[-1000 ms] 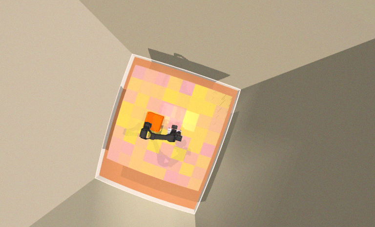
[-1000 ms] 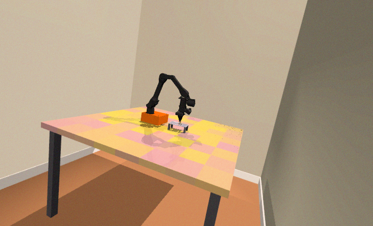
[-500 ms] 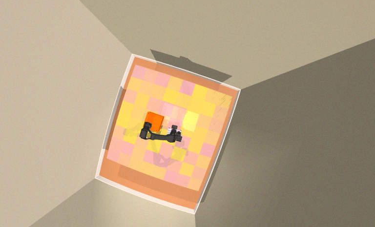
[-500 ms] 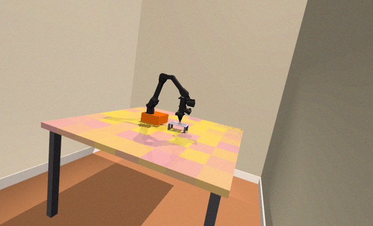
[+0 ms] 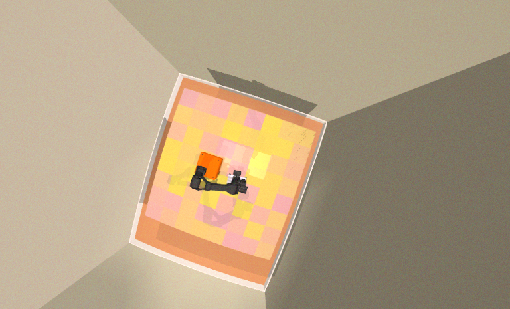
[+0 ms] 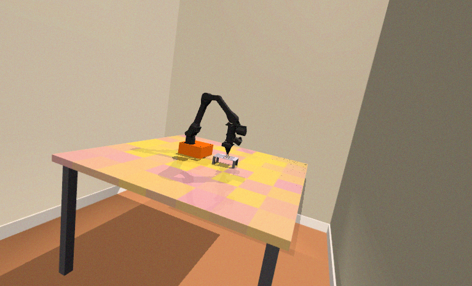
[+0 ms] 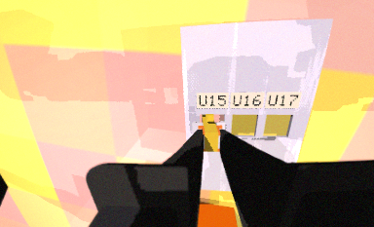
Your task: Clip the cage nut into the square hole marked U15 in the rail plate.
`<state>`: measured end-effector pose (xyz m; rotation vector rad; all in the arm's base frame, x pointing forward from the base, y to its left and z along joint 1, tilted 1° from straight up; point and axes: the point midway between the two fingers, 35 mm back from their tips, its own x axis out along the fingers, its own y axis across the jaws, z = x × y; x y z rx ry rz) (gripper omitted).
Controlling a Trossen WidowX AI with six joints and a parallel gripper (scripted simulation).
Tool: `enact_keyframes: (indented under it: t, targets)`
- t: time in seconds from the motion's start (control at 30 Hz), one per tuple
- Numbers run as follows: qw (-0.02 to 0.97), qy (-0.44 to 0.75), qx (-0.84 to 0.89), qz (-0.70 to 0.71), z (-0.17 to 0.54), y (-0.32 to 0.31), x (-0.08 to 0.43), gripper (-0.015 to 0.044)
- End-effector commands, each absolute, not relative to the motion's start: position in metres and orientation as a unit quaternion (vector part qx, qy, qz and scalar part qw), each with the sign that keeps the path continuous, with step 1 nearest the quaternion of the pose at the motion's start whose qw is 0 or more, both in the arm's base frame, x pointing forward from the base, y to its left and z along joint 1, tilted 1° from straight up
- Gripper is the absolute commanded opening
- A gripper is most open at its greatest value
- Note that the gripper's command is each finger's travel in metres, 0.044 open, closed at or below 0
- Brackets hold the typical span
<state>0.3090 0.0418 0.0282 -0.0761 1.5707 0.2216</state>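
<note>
Black arm (image 5: 222, 187) (image 6: 227, 111) arched, claw (image 5: 240, 181) (image 6: 227, 155) (image 7: 209, 134) pointing down, fingers nearly together.

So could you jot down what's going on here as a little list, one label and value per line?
held part: cage nut
jaws: shut on the nut
nut position: at the U15 hole
clipped in: cannot tell
plate: rail plate, raised on legs
other holes: U16, U17, no nut visible
arm mount: orange block

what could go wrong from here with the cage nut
The gripper is shut on the cage nut at the U15 hole; opening before both wings hook could leave it loose or tilted. The fingertips are close to the rail plate, so pressing down might shift it.
</note>
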Motion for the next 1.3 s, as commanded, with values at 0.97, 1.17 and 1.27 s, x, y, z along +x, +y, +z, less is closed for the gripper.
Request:
enact_keyframes:
  t: [0.97,1.17,1.27]
  targets:
    - [0.698,0.705,-0.016,0.122,0.0265,0.0403,0.3101,0.0035]
    - [0.698,0.705,-0.016,0.122,0.0275,0.0405,0.3109,0.0035]
    - [0.698,0.705,-0.016,0.122,0.0275,0.0405,0.3109,0.0035]
